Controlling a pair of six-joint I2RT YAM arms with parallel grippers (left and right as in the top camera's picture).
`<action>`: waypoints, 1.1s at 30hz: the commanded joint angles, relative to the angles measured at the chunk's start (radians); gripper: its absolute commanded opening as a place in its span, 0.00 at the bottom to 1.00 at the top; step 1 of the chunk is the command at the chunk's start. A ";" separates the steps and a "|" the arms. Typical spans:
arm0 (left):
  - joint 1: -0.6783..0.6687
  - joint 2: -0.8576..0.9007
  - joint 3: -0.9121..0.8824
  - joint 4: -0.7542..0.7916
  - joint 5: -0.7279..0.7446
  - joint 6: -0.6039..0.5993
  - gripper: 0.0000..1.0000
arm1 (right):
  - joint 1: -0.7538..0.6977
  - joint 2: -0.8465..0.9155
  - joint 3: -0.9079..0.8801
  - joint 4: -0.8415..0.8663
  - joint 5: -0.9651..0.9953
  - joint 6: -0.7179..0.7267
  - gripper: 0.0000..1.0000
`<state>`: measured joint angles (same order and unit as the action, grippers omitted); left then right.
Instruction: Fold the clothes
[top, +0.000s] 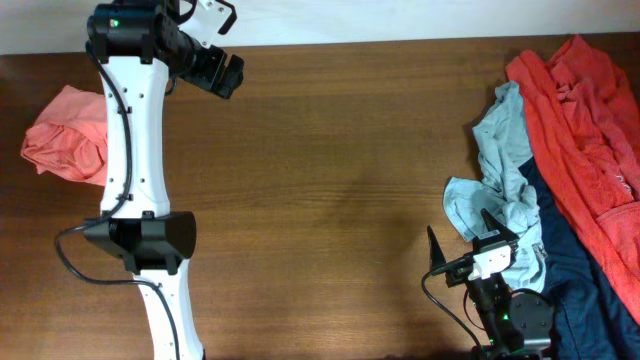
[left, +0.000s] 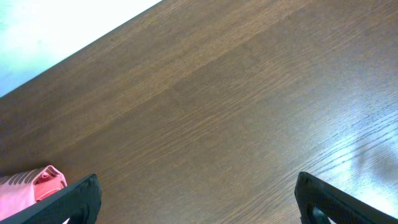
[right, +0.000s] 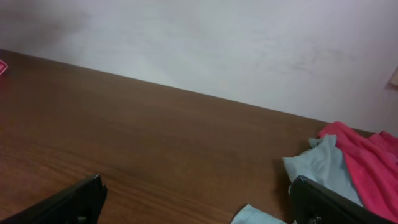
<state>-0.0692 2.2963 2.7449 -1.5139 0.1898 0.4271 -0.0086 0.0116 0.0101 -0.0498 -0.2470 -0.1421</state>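
Observation:
A crumpled salmon-pink shirt (top: 68, 133) lies at the table's far left; a corner of it shows in the left wrist view (left: 31, 185). A heap lies at the right: a pale grey-blue garment (top: 505, 180), a deeper red one (top: 585, 130) and a navy one (top: 580, 290). The right wrist view shows the grey-blue garment (right: 320, 167) and the red one (right: 364, 152). My left gripper (top: 222, 72) is open and empty at the back left, above bare wood (left: 198, 200). My right gripper (top: 462, 235) is open and empty at the front right, beside the grey-blue garment (right: 196, 199).
The brown wooden table (top: 330, 180) spreads between the pink shirt and the right-hand heap. A white wall (right: 217, 43) runs behind the table's back edge. My left arm's white links (top: 130, 150) reach across the left part of the table.

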 joint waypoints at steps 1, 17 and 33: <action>-0.002 -0.035 -0.003 0.002 0.000 0.013 0.99 | -0.012 -0.008 -0.005 -0.009 -0.005 0.000 0.99; -0.002 -0.035 -0.003 0.002 0.000 0.013 0.99 | -0.012 -0.008 -0.005 -0.007 -0.005 0.000 0.98; -0.008 -0.327 -0.322 0.343 0.145 0.016 0.99 | -0.012 -0.008 -0.005 -0.007 -0.005 0.000 0.99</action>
<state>-0.0719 2.1826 2.5950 -1.3003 0.2432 0.4271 -0.0109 0.0120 0.0101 -0.0498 -0.2470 -0.1425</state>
